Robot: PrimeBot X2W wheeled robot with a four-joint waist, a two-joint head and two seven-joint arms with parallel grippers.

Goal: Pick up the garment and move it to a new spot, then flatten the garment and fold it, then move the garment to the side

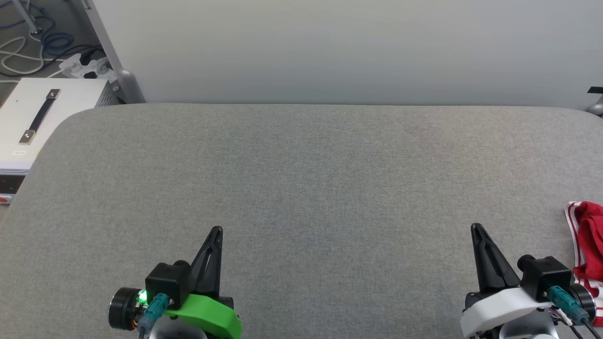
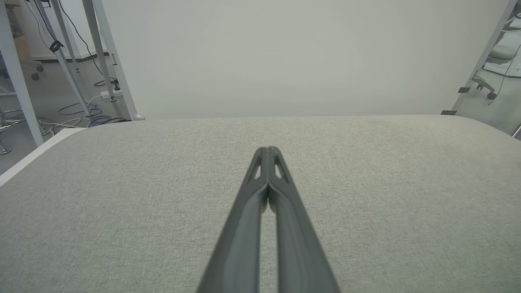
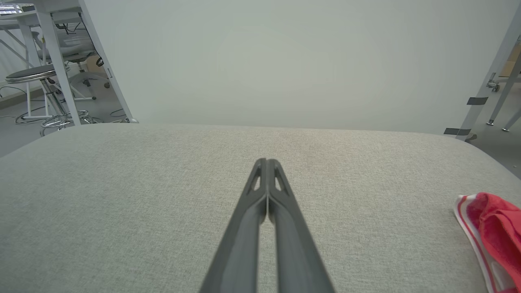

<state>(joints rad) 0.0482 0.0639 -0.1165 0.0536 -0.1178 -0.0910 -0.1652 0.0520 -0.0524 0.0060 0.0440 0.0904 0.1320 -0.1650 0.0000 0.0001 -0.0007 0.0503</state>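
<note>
The garment (image 1: 588,240) lies bunched at the table's right edge, red with red-white striped trim, partly cut off by the head view's border. It also shows at the lower right of the right wrist view as the garment (image 3: 494,232). My right gripper (image 1: 476,228) is shut and empty, a short way to the left of the garment and apart from it. My left gripper (image 1: 216,230) is shut and empty at the lower left. The wrist views show the left gripper (image 2: 268,149) and the right gripper (image 3: 267,161) with fingertips pressed together above the cloth surface.
A grey fabric-covered table (image 1: 301,179) spreads wide before me. A pale wall panel (image 1: 330,47) stands behind its far edge. A white box with a handle (image 1: 33,117) sits off the left corner, with cables and a power strip (image 1: 80,66) on the floor.
</note>
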